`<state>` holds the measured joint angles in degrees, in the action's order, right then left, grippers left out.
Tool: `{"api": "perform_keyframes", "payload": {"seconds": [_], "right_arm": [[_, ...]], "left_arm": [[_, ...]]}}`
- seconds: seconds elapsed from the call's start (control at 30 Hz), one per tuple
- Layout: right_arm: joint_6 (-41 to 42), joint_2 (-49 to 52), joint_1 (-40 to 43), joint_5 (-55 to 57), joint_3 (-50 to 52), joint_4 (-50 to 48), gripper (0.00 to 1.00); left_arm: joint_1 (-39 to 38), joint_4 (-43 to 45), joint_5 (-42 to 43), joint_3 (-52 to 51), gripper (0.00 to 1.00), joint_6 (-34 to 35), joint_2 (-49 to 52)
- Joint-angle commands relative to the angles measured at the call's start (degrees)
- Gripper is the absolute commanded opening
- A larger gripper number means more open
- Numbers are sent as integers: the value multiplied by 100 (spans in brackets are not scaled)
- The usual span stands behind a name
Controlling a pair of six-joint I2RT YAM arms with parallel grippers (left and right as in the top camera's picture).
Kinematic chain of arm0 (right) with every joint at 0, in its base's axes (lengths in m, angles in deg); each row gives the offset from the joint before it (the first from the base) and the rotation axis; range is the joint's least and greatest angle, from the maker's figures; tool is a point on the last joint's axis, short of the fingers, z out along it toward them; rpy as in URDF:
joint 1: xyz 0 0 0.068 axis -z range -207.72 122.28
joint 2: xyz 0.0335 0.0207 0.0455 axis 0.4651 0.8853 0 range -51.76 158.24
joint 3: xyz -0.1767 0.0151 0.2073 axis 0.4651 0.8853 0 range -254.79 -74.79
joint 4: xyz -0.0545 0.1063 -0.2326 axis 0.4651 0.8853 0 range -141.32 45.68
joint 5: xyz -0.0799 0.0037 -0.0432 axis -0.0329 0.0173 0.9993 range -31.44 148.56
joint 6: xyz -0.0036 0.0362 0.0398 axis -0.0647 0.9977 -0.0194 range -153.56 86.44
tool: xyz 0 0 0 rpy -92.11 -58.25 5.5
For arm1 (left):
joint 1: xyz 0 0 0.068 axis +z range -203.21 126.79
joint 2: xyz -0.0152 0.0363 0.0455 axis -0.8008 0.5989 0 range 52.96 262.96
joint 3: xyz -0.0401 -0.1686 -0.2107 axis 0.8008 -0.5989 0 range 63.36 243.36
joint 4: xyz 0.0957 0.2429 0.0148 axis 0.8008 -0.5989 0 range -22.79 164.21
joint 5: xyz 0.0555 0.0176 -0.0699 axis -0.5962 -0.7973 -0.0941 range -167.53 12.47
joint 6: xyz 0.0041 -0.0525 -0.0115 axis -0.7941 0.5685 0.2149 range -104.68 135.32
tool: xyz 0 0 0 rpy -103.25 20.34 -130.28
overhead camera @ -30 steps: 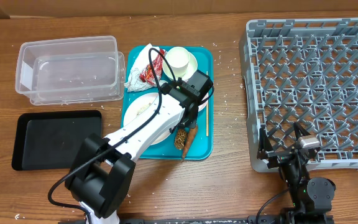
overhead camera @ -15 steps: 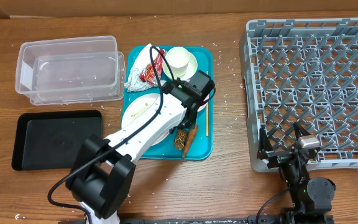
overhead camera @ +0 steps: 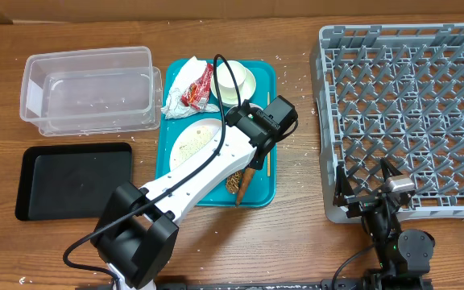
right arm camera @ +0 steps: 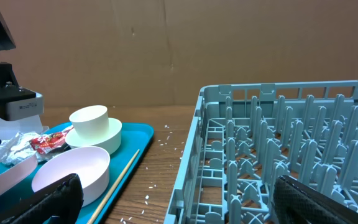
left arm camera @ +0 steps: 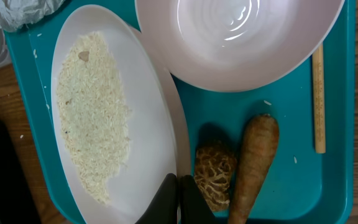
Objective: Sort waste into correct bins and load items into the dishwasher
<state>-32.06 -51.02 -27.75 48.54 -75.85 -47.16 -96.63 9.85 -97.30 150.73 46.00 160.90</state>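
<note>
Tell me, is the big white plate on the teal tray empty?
Not empty. The plate holds a spread of loose white rice grains, plain in the left wrist view.

Bright even light, soft shadows, sharp focus, bowl glare

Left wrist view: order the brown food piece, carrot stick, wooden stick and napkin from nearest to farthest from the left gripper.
1. brown food piece, just right of the left gripper.
2. carrot stick, right of that piece.
3. wooden stick, far right.
4. napkin, top left corner.
</note>
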Motion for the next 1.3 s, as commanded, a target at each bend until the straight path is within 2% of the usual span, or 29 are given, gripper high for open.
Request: {"api": "perform_keyframes", "payload": {"seconds": [0.0, 0.33, 0.73, 1.27], "right_arm": [[17, -55, 15, 55, 59, -20, 100], [17, -55, 15, 55, 59, -20, 100], [17, -55, 15, 55, 59, -20, 100], [17, -55, 15, 55, 59, -20, 100]], "left_arm": [[-24, -15, -227, 166, 4, 170, 70], [-22, 111, -59, 101, 4, 170, 70], [0, 634, 177, -907, 4, 407, 72], [44, 621, 175, -1005, 4, 404, 72]]}}
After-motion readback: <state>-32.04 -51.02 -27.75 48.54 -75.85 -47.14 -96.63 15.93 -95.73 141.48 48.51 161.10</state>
